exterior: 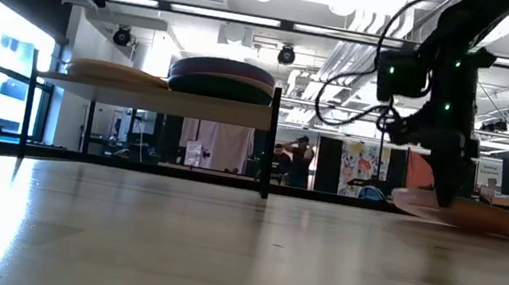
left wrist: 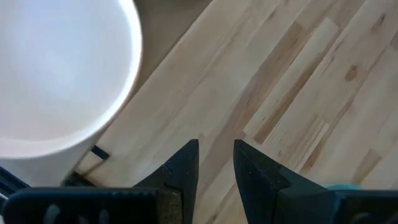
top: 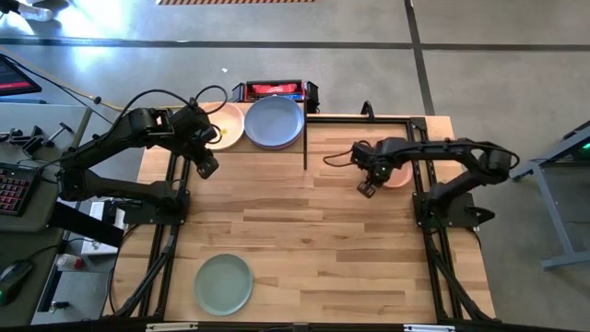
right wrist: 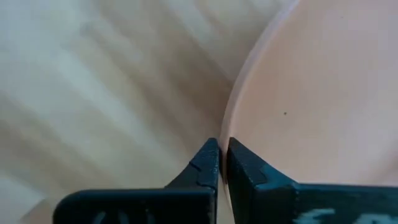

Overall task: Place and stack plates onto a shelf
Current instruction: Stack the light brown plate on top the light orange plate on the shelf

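A peach plate (top: 400,174) lies on the table at the right, and my right gripper (top: 369,185) is shut on its rim. On the shelf (top: 304,138) at the far edge sit a beige plate (top: 229,124) and a purple-blue plate (top: 274,122); the low view shows the purple-blue one as a stack (exterior: 224,75). A sage green plate (top: 223,283) rests flat near the table's front edge. My left gripper (top: 208,165) hangs open above the table just in front of the shelf's left end, with nothing between its fingers (left wrist: 186,163). My right gripper pinches the peach plate's rim (right wrist: 231,127) between its two fingers, one on the plate's inner face and one outside. This is the rim on the side toward the table's left and near edges. The fingers point down from above. The plate (exterior: 471,213) sits low at the table top; whether it is clear I cannot tell.
The shelf's black legs (exterior: 270,145) stand on the table at the far side, and a black frame runs along the far and right edges. A red and black object (top: 274,89) lies behind the shelf. Bare wood spreads across the table's middle (top: 304,231).
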`<state>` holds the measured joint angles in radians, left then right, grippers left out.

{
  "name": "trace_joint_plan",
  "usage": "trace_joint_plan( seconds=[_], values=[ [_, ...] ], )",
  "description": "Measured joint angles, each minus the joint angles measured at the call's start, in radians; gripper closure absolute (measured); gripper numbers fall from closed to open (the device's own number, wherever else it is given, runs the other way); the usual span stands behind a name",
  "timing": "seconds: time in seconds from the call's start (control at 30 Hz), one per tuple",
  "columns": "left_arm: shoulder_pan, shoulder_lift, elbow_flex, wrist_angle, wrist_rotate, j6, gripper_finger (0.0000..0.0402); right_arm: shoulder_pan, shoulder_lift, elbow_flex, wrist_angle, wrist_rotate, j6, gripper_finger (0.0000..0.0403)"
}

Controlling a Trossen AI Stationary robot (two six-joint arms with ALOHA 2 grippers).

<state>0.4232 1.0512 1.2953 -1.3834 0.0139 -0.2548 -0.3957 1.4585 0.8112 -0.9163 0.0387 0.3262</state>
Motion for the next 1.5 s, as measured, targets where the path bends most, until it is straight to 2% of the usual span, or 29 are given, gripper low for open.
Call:
trace_joint_plan(
  seconds=[0.3, 0.4, 0.53, 0.7, 0.87, 1.07, 1.23, 1.37, 1.5],
  values=[
    [0.000, 0.000, 0.000, 0.007, 0.023, 0.253, 0.0314, 0.178, -0.122, 0.018, -0.004, -0.167, 0.017, 0.0403],
    [0.000, 0.000, 0.000, 0.042, 0.093, 0.265, 0.0314, 0.248, -0.132, 0.069, -0.001, -0.221, 0.015, 0.0403],
    [-0.008, 0.001, 0.000, 0.104, 0.186, 0.266, 0.0314, 0.333, -0.130, 0.171, 0.000, -0.234, 0.009, 0.0403],
    [-0.042, 0.015, 0.000, 0.166, 0.210, 0.256, 0.0314, 0.408, -0.130, 0.306, 0.001, -0.232, 0.009, 0.0403],
    [-0.053, 0.043, 0.000, 0.169, 0.210, 0.162, 0.0314, 0.458, -0.130, 0.421, 0.001, -0.201, 0.007, 0.0403],
    [-0.053, 0.094, 0.000, 0.170, 0.212, -0.045, 0.0314, 0.497, -0.130, 0.518, 0.001, -0.182, 0.005, 0.0403],
    [-0.053, 0.133, 0.000, 0.170, 0.269, -0.153, 0.0314, 0.530, -0.123, 0.578, 0.017, -0.180, -0.040, 0.0403],
    [-0.053, 0.151, 0.000, 0.169, 0.326, -0.200, 0.0314, 0.552, -0.077, 0.639, 0.021, -0.180, -0.131, 0.0403],
    [-0.053, 0.164, 0.000, 0.169, 0.380, -0.268, 0.0314, 0.568, 0.009, 0.721, 0.012, -0.213, -0.291, 0.0403]
  ],
)
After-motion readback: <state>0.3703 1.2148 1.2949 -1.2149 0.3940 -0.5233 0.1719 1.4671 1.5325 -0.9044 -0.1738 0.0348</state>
